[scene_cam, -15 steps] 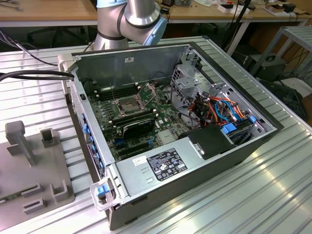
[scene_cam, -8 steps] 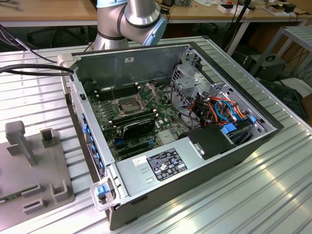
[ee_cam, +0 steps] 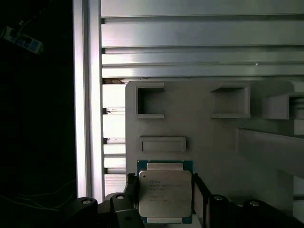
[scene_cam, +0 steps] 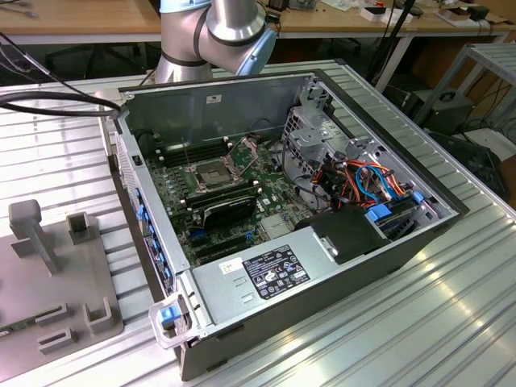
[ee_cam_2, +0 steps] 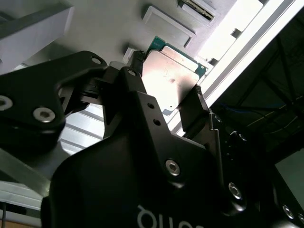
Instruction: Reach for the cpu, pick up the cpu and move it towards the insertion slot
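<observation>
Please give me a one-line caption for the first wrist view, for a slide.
Gripper shut on the cpu, grey fixture plate behind it.

The arm (scene_cam: 216,32) was made of thick, round silver-grey sections with pale blue caps at its joints. In the second wrist view the gripper (ee_cam_2: 167,78) was matte black all over, with a broad rounded housing and blocky, angular linkages. It was dotted with silver hex-socket screws (ee_cam_2: 172,166) and had pale lettering (ee_cam_2: 166,219) on the housing, and its two fingers (ee_cam_2: 192,111) were narrow flat black bars.
</observation>
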